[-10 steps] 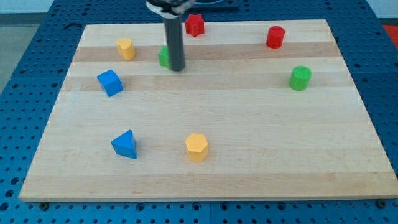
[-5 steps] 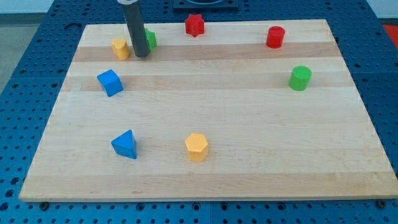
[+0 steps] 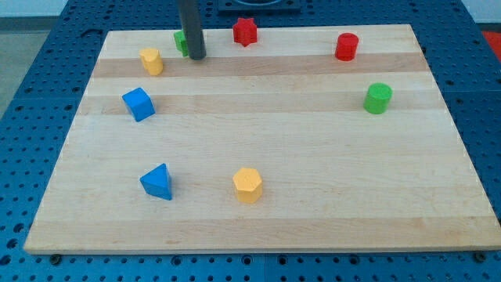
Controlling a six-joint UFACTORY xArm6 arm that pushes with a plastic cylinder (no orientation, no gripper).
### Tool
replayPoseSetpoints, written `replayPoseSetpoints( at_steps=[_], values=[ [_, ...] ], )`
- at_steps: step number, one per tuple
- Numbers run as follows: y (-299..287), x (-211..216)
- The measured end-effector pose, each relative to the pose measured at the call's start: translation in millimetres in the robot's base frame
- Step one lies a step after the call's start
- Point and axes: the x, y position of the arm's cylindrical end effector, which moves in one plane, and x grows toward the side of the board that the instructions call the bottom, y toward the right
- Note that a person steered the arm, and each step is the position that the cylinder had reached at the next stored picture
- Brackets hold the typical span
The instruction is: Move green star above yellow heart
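The green star [image 3: 181, 41] lies near the board's top edge, mostly hidden behind my rod. My tip [image 3: 196, 57] rests on the board touching the star's right side. The yellow heart [image 3: 152, 60] sits down and to the left of the star, a short gap away from it.
A red star [image 3: 245, 30] lies to the right of my tip near the top edge. A red cylinder [image 3: 346, 47] and a green cylinder [image 3: 377, 98] are at the right. A blue cube [image 3: 138, 103], a blue triangle [image 3: 158, 182] and a yellow hexagon [image 3: 247, 185] lie lower down.
The green star has gone up and left from the board's upper middle to the top edge. My tip swung left past the star, close to the yellow heart, then back to the star's right.
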Motion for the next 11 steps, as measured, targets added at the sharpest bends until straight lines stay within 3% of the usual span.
replayPoseSetpoints(
  at_steps=[3,11],
  values=[
    [13,-49],
    [-104,-48]
  ],
)
